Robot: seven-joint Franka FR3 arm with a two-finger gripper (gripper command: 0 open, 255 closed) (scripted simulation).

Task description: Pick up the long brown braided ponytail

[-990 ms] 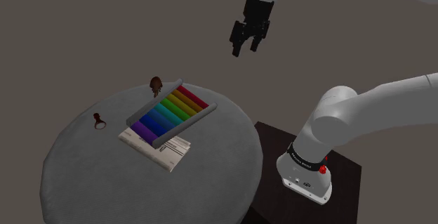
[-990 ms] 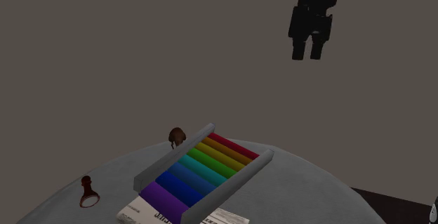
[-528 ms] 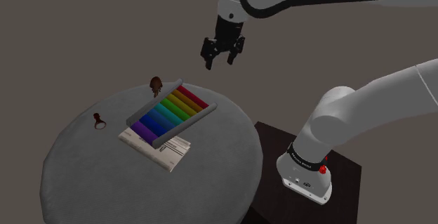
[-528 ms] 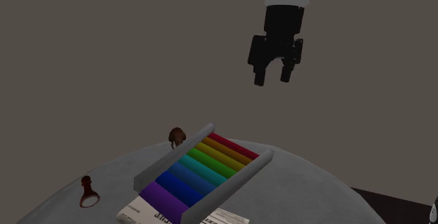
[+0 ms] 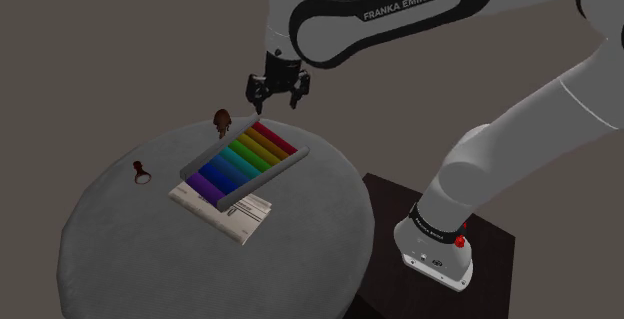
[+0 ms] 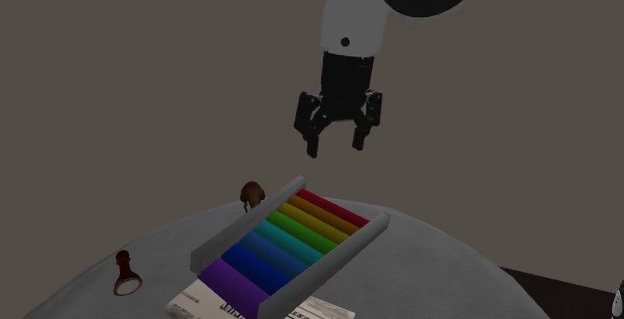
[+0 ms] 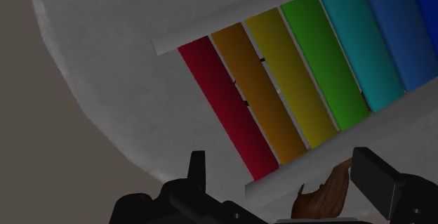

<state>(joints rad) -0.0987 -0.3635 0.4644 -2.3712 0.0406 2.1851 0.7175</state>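
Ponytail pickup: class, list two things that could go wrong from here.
1. The ponytail lies close beside the grey rail of the rainbow xylophone, so a finger of the open gripper may strike the rail on descent.
2. The ponytail sits near the table edge; a nudge could push it off.

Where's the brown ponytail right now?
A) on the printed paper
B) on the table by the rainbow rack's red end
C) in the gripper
B: the ponytail rests on the table beside the red bar, while the open gripper hangs in the air, touching nothing.
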